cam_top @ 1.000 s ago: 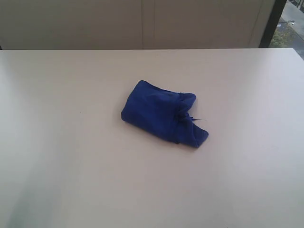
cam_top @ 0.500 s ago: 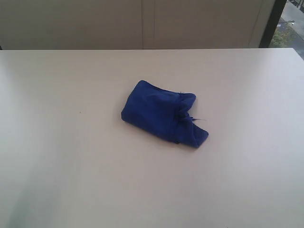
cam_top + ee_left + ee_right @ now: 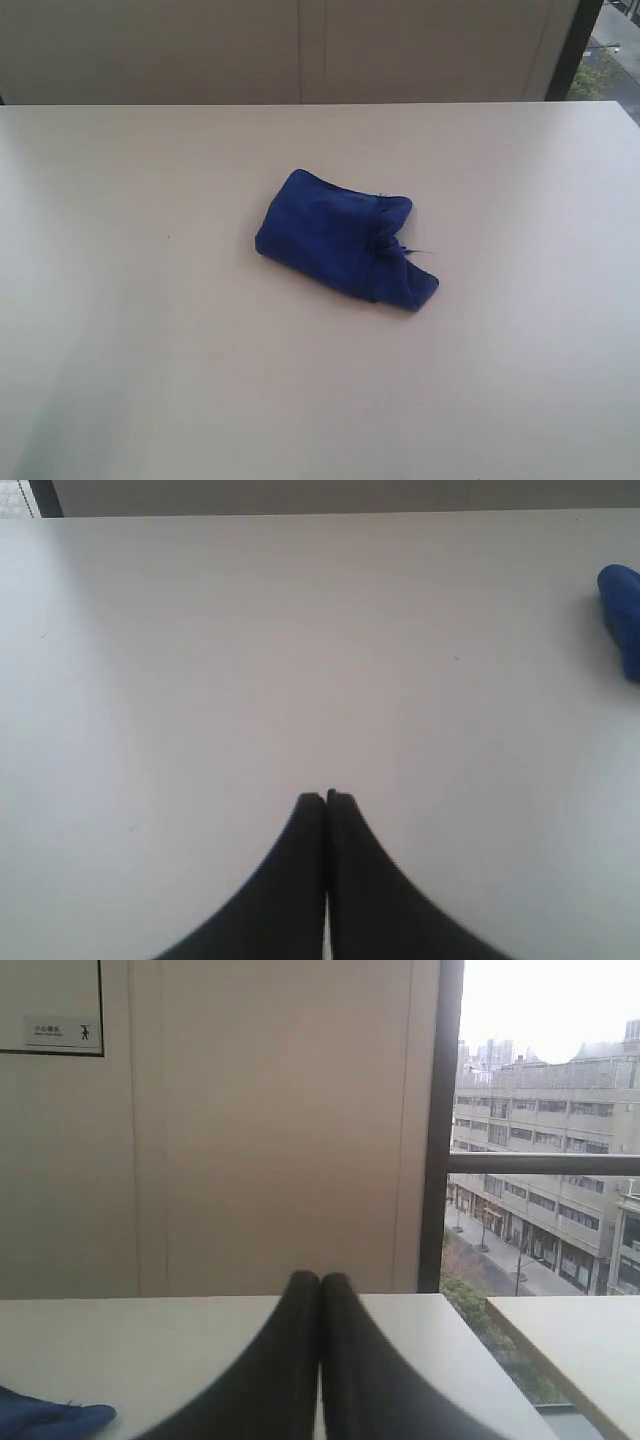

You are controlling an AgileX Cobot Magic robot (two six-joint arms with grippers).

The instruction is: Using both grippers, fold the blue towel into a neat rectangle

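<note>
A blue towel (image 3: 340, 250) lies on a pale table (image 3: 150, 350), near the middle and a little toward the right edge, well clear of every edge and corner. It is bunched into a rough, crumpled bundle that runs slantwise: one rounded end points toward the far left corner, the other end toward the near right corner. Folds gather on its right side, where a thin thread (image 3: 422, 250) sticks out over the surface.

Neither arm shows in the exterior view. The left gripper (image 3: 326, 798) hangs above bare tabletop with its two dark fingers pressed together at the tips, holding nothing. A slice of the towel shows at the rim of that view, well apart from the fingers.

The right gripper (image 3: 320, 1280) also has its fingers pressed together and grips nothing. It points over the table's far edge toward a cream wall (image 3: 250, 1110) and a window (image 3: 540, 1110) with buildings outside. A corner of the towel lies on the surface beside it, not touching it.
</note>
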